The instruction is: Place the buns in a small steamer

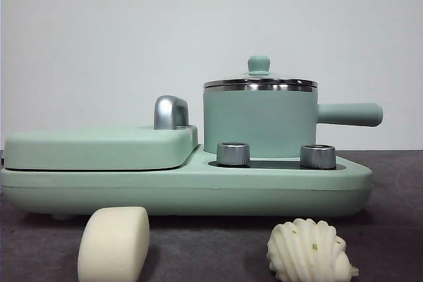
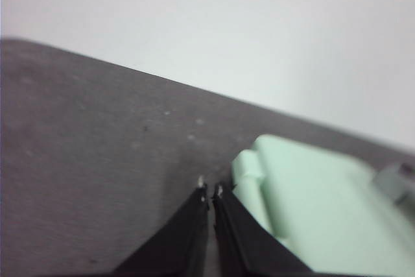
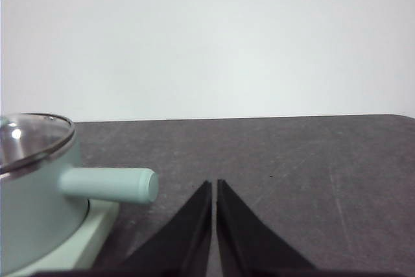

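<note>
The smooth cream-white bun (image 1: 114, 243) lies on the dark table at the front left. The ribbed shell-shaped bun (image 1: 308, 251) with green flecks lies at the front right. The small mint-green steamer (image 1: 260, 120) stands on the cooker with its glass lid (image 1: 259, 80) on and its handle (image 1: 349, 114) pointing right; it also shows in the right wrist view (image 3: 35, 192). My left gripper (image 2: 210, 191) is shut and empty beside the griddle (image 2: 324, 205). My right gripper (image 3: 214, 185) is shut and empty, near the steamer's handle (image 3: 107, 185). Neither gripper shows in the front view.
The flat hinged griddle (image 1: 99, 146) with its chrome handle (image 1: 170, 111) sits on the left of the mint-green cooker base (image 1: 185, 186). Two steel knobs (image 1: 232, 153) stand in front of the steamer. A white wall stands behind.
</note>
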### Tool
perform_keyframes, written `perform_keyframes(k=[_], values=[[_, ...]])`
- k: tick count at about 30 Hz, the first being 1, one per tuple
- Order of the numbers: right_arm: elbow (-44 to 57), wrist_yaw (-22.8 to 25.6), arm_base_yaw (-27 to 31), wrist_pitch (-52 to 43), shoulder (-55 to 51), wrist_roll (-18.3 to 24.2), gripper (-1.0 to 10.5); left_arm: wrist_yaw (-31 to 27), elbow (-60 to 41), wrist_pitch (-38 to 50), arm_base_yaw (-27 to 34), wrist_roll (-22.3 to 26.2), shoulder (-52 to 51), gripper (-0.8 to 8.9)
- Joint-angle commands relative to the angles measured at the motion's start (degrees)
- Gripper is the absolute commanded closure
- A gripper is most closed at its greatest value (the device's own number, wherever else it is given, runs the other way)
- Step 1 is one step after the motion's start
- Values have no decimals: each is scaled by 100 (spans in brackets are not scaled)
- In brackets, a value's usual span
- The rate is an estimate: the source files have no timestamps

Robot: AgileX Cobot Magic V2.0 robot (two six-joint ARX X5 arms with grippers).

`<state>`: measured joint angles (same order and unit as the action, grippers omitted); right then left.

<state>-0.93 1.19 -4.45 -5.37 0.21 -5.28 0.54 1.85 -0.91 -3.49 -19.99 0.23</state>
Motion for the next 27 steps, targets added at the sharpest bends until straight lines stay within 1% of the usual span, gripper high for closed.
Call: perform_keyframes(k=[1, 2, 4, 6, 7, 9, 12, 16, 18, 21, 24, 27], values=[[13, -22, -2, -317, 0, -726, 936, 7, -109, 345, 11, -1294, -4, 796], [11, -22, -2, -415, 0, -920, 936, 7, -107, 463, 11, -1364, -4, 796], [7, -24, -2, -699, 0, -1279, 936, 4, -105, 802, 11, -1335, -4, 796], [-9, -35, -2, -975, 0, -1510, 936, 7, -101, 1143, 11, -1303, -4, 796], [-68, -57, -2, -999, 0, -1598, 936, 7, -94, 1316, 11, -1300, -4, 796], [-271, -254, -2, -863, 7, -1690, 936, 4, -33, 1543, 11, -1300, -2, 796], [-833, -433, -2, -68, 103, -1681, 936, 4, 216, 1515, 11, -1185, 39, 797], [-1668, -437, -2, 944, 501, -1604, 936, 4, 780, 970, 11, -984, 315, 796], [-2022, -485, -2, 1172, 791, -1506, 936, 4, 1126, 619, 11, -876, 573, 796], [-2481, -776, -2, 1279, 1287, -1325, 936, 9, 1663, 157, 9, -767, 1064, 796], [-2911, -1078, -2, 1366, 1827, -1246, 936, 13, 2229, -195, 9, -741, 1628, 796], [-3320, -1364, -2, 1499, 2369, -1082, 936, 203, 2820, -481, 9, -413, 2247, 796]])
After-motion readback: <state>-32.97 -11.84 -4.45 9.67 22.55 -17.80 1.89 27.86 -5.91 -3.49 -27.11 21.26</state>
